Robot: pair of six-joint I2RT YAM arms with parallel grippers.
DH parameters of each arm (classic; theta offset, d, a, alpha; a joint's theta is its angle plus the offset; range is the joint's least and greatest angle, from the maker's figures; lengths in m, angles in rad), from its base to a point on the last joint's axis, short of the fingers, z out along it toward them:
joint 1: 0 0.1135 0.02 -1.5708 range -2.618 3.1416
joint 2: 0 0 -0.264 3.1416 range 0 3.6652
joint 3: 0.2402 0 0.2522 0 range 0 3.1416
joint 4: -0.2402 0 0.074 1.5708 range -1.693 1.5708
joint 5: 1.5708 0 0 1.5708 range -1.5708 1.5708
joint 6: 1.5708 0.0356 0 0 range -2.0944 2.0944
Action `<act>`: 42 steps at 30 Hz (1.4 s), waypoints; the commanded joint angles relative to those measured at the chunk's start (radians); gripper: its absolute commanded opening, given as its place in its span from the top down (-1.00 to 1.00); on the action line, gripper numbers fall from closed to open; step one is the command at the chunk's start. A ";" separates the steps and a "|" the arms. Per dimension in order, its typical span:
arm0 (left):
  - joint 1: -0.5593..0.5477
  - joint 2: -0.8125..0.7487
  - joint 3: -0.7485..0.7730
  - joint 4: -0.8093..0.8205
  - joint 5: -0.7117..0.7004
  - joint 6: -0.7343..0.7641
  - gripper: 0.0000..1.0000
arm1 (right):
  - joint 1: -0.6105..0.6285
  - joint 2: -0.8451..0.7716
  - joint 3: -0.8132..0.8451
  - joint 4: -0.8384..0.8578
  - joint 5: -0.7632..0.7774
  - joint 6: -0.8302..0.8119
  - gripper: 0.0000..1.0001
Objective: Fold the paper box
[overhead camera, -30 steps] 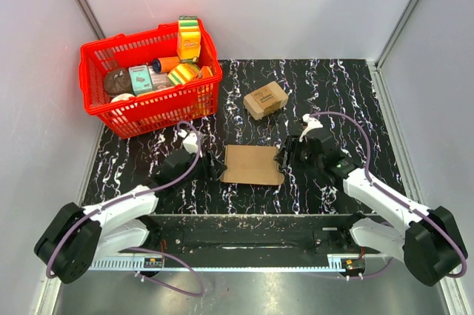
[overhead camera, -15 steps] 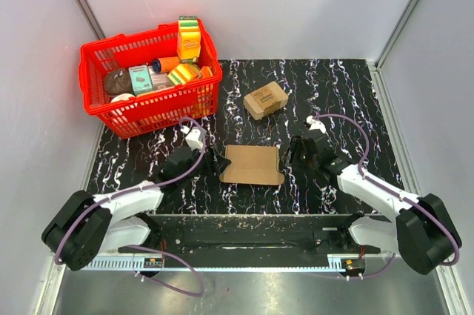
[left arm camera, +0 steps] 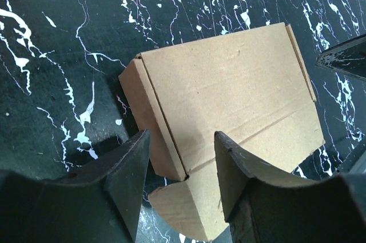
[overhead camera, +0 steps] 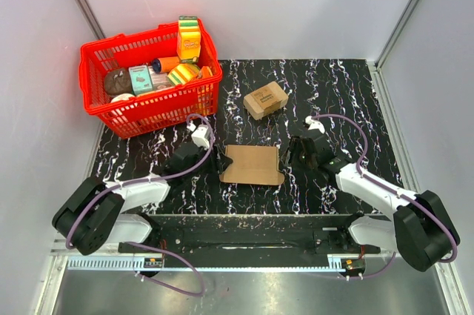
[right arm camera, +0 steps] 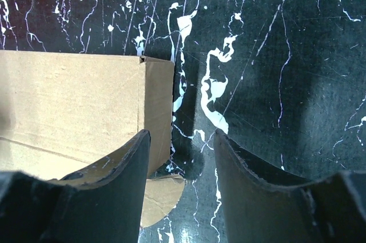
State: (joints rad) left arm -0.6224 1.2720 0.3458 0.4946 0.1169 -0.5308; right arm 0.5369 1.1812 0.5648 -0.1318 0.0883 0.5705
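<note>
The rounded near flap of the paper box [overhead camera: 252, 164] is partly hidden by the fingers in both wrist views. The box lies flat on the table [overhead camera: 333, 85] between the grippers. Left gripper [left arm camera: 182, 140]: fingers spread, box end in the gap. Right gripper [right arm camera: 182, 137]: fingers spread, box end beside one finger; contact cannot be determined.

You have the paper box [left arm camera: 229, 94] in matt, unprinted brown cardboard, faintly fibrous. The surface [right arm camera: 286, 54] reads glossy black with white veining. The fingers [left arm camera: 128, 180] of the left hand [left arm camera: 182, 140] look matt dark plastic.
</note>
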 commanded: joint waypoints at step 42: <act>-0.118 -0.233 -0.019 -0.217 -0.108 0.015 -0.35 | 0.049 -0.155 -0.057 -0.026 -0.225 0.011 -0.30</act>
State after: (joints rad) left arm -0.7166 1.0695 0.3542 0.2844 0.0154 -0.4808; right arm 0.5682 1.0462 0.5152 -0.1490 -0.1093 0.5625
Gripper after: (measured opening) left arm 0.672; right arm 0.652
